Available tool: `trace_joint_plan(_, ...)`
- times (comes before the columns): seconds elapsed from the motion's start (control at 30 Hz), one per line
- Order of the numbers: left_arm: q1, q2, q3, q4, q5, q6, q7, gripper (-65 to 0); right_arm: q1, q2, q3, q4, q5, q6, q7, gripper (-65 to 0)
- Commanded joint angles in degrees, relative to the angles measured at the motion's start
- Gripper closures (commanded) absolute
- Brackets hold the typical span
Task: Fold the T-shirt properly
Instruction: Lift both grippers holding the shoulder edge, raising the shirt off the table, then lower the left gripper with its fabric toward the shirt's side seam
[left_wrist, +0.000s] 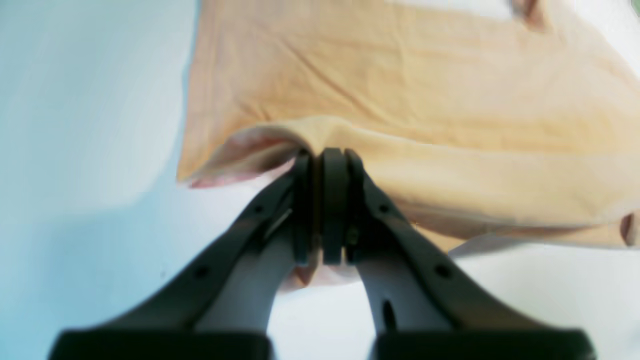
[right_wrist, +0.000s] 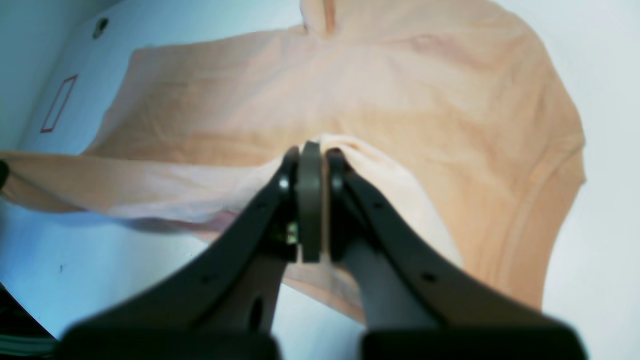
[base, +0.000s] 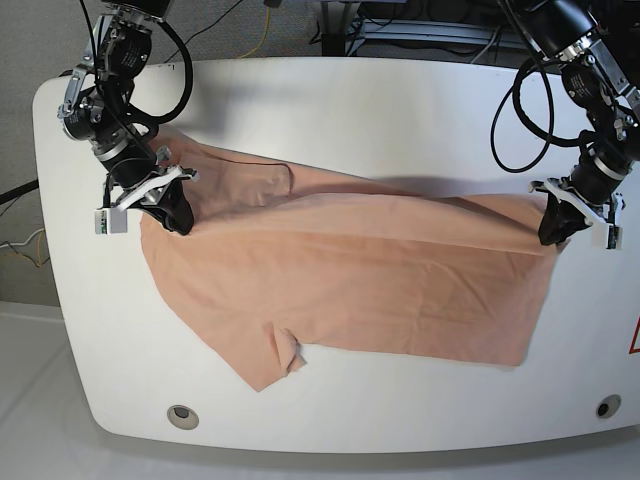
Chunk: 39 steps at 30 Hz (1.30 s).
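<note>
Across the white table (base: 330, 110) lies the T-shirt (base: 350, 290), a plain peach-pink cloth spread wide, with its far edge lifted and drawn over the part that lies flat. At the base view's left end the right gripper (base: 178, 222) is clamped on that raised edge; the right wrist view shows its jaws (right_wrist: 310, 155) pressed together with a bunch of the cloth caught between them, and the rest of the shirt spreads out beyond the tips. At the base view's right end the left gripper (base: 552, 236) pinches the other end of the same edge, its jaws (left_wrist: 327, 157) closed on a fold, the cloth stretching away ahead of it
</note>
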<state>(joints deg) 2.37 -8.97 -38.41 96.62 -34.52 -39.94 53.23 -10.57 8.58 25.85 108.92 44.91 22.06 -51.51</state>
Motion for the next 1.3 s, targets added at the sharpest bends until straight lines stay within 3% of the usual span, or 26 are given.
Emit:
trace_joint_plan(0.0,-1.18,-0.65,-0.22,-1.37,-0.16,-0.06,-1.94,-1.7,0.68,0.52,0.22,0.83,1.03,0.31,1.53,0.0)
trace_joint_plan(0.37,-3.73,-0.48,-0.14,-6.38,4.76,-0.06,-2.29,-1.7,0.68,0.52,0.31,0.66,0.94,0.22,1.53,0.0)
trace_joint_plan(0.97,-4.17,-0.74,6.37,-14.73,5.56,-0.06,-15.91,-1.7,0.68,0.70,0.22,0.57,0.85,0.13,1.53,0.0)
trace_joint_plan(1.27,-4.09,-0.83,7.51,-15.43,5.64,-0.06,-18.29,-1.7,0.59,0.43,-0.31,-0.04,-6.44,0.31,1.53,0.0)
